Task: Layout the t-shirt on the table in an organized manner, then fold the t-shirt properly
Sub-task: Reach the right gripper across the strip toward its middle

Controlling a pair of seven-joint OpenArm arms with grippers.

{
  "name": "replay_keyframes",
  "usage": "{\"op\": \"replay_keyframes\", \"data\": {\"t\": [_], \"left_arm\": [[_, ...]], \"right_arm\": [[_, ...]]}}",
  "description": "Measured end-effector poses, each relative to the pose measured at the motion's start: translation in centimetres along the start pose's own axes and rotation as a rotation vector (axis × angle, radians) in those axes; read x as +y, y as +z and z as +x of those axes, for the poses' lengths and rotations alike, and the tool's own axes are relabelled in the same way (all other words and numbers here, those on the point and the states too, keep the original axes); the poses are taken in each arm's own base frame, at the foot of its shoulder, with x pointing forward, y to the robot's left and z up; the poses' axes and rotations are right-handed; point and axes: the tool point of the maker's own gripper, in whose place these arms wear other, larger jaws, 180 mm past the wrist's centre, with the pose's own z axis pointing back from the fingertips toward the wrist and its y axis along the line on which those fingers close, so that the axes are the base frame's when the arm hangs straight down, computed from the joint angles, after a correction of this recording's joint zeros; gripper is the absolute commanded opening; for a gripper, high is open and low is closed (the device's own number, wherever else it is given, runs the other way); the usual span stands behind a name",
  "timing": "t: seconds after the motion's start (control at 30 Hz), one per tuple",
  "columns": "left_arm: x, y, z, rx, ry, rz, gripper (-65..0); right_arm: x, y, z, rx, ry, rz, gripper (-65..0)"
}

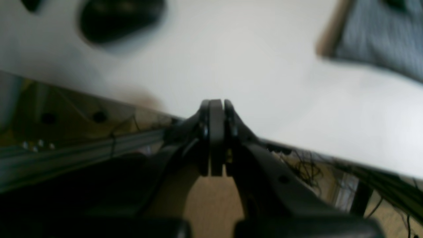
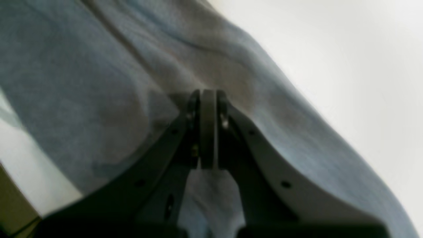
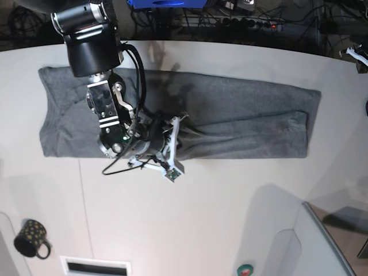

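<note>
1. One long grey band is what the t-shirt (image 3: pixel 230 123) is looking like now: it is lying across the far half of the table (image 3: pixel 190 224), already narrowed lengthwise, with creases bunching near its middle
2. Along the near edge of that band, about mid-length, I am hovering my right gripper (image 3: pixel 179 125); whether it is resting on the cloth I cannot tell
3. My right jaws are standing pressed together, and in the right wrist view the grey cloth (image 2: pixel 99 66) is filling the frame beyond them, but I am seeing no fabric pinched between the tips, so I am judging them shut on nothing
4. My left gripper (image 1: pixel 216 112) is also sitting fully closed and empty, hanging by the table's edge, well apart from the shirt; only a corner of the cloth (image 1: pixel 380 36) is showing far off in that view
5. Judging progress: the laying-out and the lengthwise narrowing are looking done, while the crosswise folds into a compact packet are still remaining, and the middle wrinkles are wanting smoothing first
6. Further out, a dark spotted mug (image 3: pixel 30 238) is standing near the table's front corner, clear of the work, and a raised white panel (image 3: pixel 322 241) is sitting at the opposite near corner
</note>
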Motion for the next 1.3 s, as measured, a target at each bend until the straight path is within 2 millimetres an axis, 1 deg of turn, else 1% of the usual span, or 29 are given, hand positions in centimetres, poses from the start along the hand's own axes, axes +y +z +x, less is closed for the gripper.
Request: {"op": "replay_keyframes", "data": {"t": [0.03, 0.13, 0.2, 0.3, 0.37, 0.43, 0.5, 0.57, 0.63, 0.73, 0.8, 0.87, 0.93, 0.97, 1.0, 1.07, 1.2, 1.27, 1.3], "left_arm": [[-0.1, 0.0, 0.1, -0.007, 0.0, -0.001, -65.0], [0.0, -0.1, 0.6, -0.023, -0.002, -0.002, -65.0], [0.2, 0.0, 0.5, -0.018, -0.004, 0.004, -65.0], [0.0, 0.0, 0.4, -0.017, -0.002, 0.001, -65.0], [0.0, 0.0, 0.4, -0.017, -0.002, 0.001, -65.0], [0.1, 0.0, 0.6, -0.02, -0.003, 0.002, -65.0], [0.2, -0.1, 0.8, -0.025, -0.003, 0.002, -65.0], [0.2, -0.1, 1.0, -0.029, -0.003, 0.003, -65.0], [0.1, -0.1, 1.0, -0.028, -0.003, 0.003, -65.0], [0.2, -0.1, 1.0, -0.029, -0.003, 0.003, -65.0], [0.2, -0.1, 1.1, -0.03, -0.005, 0.004, -65.0], [0.3, -0.1, 1.2, -0.036, -0.006, 0.006, -65.0], [0.4, -0.1, 1.3, -0.037, -0.006, 0.007, -65.0], [0.4, -0.1, 1.3, -0.039, -0.005, 0.008, -65.0], [0.5, -0.1, 1.3, -0.037, -0.006, 0.009, -65.0], [0.5, 0.0, 1.3, -0.038, -0.005, 0.01, -65.0], [0.5, 0.0, 1.3, -0.038, -0.004, 0.01, -65.0], [0.5, -0.1, 1.3, -0.038, -0.005, 0.01, -65.0], [0.5, 0.0, 1.3, -0.038, -0.005, 0.01, -65.0]], "right_arm": [[0.6, -0.6, 0.3, -0.001, -0.01, 0.025, -64.2], [1.4, -1.8, 0.6, 0.012, -0.026, 0.061, -64.2], [2.3, -2.5, 0.3, 0.01, -0.03, 0.078, -64.2], [3.9, -3.1, -1.3, 0.06, -0.002, 0.11, -64.2], [5.3, -3.4, -2.0, 0.072, 0.007, 0.141, -64.2], [6.5, -3.4, -2.5, 0.07, 0.009, 0.159, -64.2], [7.6, -3.3, -3.7, 0.08, -0.003, 0.174, -64.2], [8.2, -3.4, -4.7, 0.094, -0.014, 0.184, -64.2], [8.0, -3.3, -4.7, 0.092, -0.013, 0.182, -64.2], [7.6, -3.1, -4.1, 0.089, 0.003, 0.17, -64.2], [7.5, -2.0, -3.2, 0.084, 0.034, 0.151, -64.2], [7.8, -0.8, -0.7, 0.022, 0.074, 0.138, -64.2], [8.9, -0.4, 1.3, -0.011, 0.145, 0.15, -64.2], [9.5, -0.5, 2.2, -0.025, 0.17, 0.16, -64.2], [10.0, -0.8, 2.6, -0.018, 0.193, 0.174, -64.2], [10.7, -2.0, 2.6, -0.016, 0.194, 0.204, -64.2], [9.7, -3.8, 2.4, -0.037, 0.051, 0.218, -64.2], [9.0, -4.6, 2.3, -0.026, 0.042, 0.214, -64.2], [9.0, -4.9, 2.1, -0.019, 0.05, 0.218, -64.2]]}}
